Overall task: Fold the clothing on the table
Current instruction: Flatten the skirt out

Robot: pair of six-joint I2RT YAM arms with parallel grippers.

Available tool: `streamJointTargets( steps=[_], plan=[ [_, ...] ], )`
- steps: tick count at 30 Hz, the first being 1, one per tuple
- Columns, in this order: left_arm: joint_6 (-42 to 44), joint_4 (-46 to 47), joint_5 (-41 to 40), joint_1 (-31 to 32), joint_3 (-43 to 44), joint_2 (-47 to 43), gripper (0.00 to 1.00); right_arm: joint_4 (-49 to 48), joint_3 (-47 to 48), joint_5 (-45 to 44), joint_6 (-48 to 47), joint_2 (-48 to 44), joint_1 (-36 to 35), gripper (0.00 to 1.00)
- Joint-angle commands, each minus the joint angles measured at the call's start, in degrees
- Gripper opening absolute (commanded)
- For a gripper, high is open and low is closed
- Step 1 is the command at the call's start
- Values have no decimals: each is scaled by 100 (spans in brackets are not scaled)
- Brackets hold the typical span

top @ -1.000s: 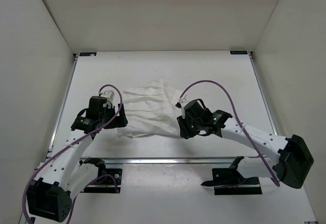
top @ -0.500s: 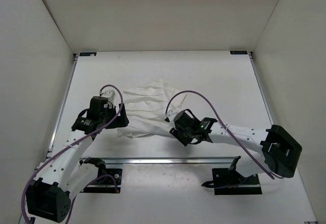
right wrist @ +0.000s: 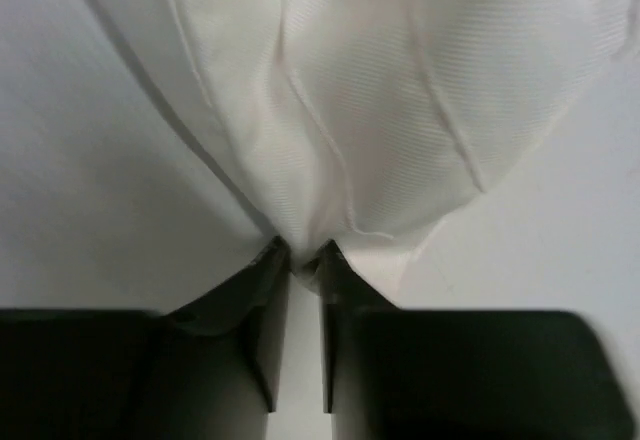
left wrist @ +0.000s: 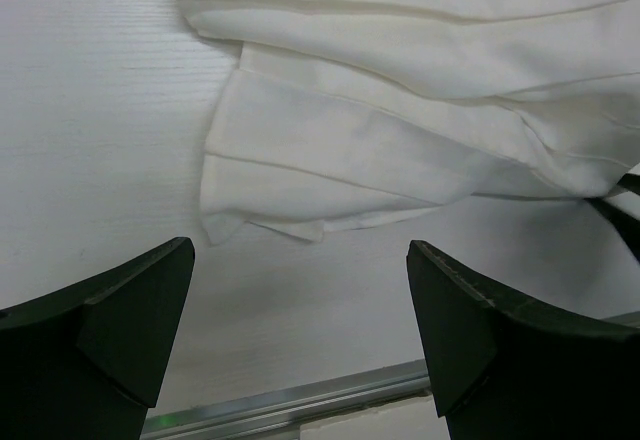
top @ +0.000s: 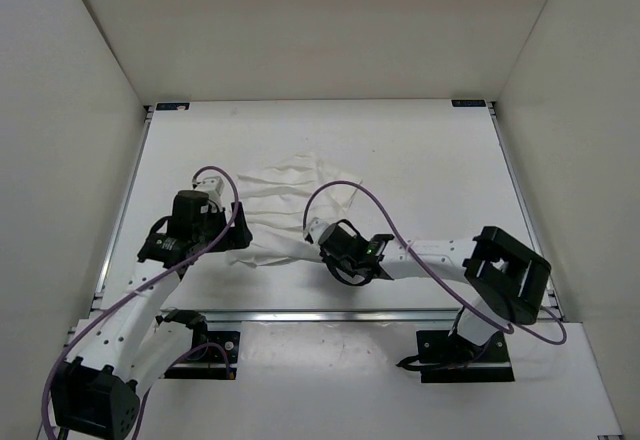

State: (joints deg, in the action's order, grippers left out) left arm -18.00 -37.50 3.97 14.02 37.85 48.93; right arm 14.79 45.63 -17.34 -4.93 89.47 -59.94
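White table (top: 420, 160) between plain white walls (top: 300, 30)

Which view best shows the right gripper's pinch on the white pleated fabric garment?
Right wrist: the right gripper pinches a gathered fold of the white pleated fabric garment between its fingertips. Top external shows only the wrist over the garment's near edge; left wrist shows much of the garment's near side, with the right fingertips only at the picture's edge.

Bright, even overhead light; soft shadow under the clothing (left wrist: 380, 160); right wrist view blurry up close.
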Motion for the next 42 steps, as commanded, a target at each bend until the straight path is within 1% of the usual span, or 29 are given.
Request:
streamJointTargets(
  steps=[1,2,3,4,7,8,9,10,11,13,14,15,16,18,19,20,21,22,24,26,27,28,31,33,34,35,38,40,42],
  plan=[
    [33,146,131,-49,-58,-164,99,-116,182,-156,79,395,193,10],
    [42,146,148,-31,-58,-190,98,-73,305,-129,115,413,220,0],
    [25,146,96,-48,-67,-225,99,-38,446,-77,141,413,246,1],
    [7,120,104,-75,-84,-287,99,67,578,176,150,431,281,0],
    [-115,120,-53,-311,-84,-567,98,358,1560,1089,449,501,527,0],
    [-125,172,-63,-391,-128,-751,99,471,2198,1258,727,553,684,0],
    [-221,216,-63,-478,-137,-927,98,516,2953,1634,887,728,799,0],
    [-282,216,-115,-523,-154,-1007,98,560,3413,1873,1019,904,817,0],
    [-370,208,-159,-575,-120,-1191,99,639,4331,2023,1055,1001,887,0],
    [-502,217,-343,-532,-137,-1385,99,902,6370,1998,1222,1431,862,0],
    [-572,208,-370,-515,-137,-1473,99,955,6780,1815,1301,1502,853,0],
    [-634,216,-362,-541,-146,-1569,99,825,7341,1570,1676,1425,974,1],
    [-652,173,-379,-523,-111,-1605,99,685,7364,1402,1871,1285,1037,0],
    [-644,128,-344,-515,-50,-1676,98,212,6673,1146,2852,506,1379,0],
    [-661,102,-379,-506,3,-1685,99,104,5869,1189,3118,258,1754,0],
    [-678,50,-362,-540,38,-1676,98,-175,4904,1303,3634,-267,2115,0],
    [-652,58,-353,-471,100,-1624,99,-395,3885,1330,4040,-820,2240,0],
    [-626,6,-327,-470,126,-1597,99,-511,2996,1469,4409,-1270,2763,0],
    [-582,-73,-204,-427,188,-1509,99,-485,2209,1697,4832,-1947,3031,0],
    [-495,-56,-29,-383,232,-1316,98,-433,866,1682,5027,-2484,3383,0],
    [-511,-39,59,-365,189,-1246,98,-320,382,1943,5045,-2766,3497,0],
    [-485,-12,208,-330,206,-1123,99,-110,-15,1997,5080,-2969,3507,0],
    [-459,145,665,-181,92,-851,99,252,-589,2042,5133,-3426,3577,0],
    [-546,435,921,65,-39,-753,99,270,-1062,2077,5134,-3698,3595,0],
    [-642,532,930,274,-75,-718,99,262,-1143,2068,5125,-3796,3586,0],
    [-791,776,922,511,-154,-648,99,314,-1231,2147,5081,-3849,3760,0],
    [-959,1033,1044,882,-286,-350,99,262,-1101,2533,4932,-3718,3824,0],
    [-995,1078,1045,804,-260,-261,99,244,-802,2579,4774,-3324,3500,0],
    [-1048,1008,1036,436,-208,-331,98,209,-154,2508,4747,-2894,2685,0]
  ],
)
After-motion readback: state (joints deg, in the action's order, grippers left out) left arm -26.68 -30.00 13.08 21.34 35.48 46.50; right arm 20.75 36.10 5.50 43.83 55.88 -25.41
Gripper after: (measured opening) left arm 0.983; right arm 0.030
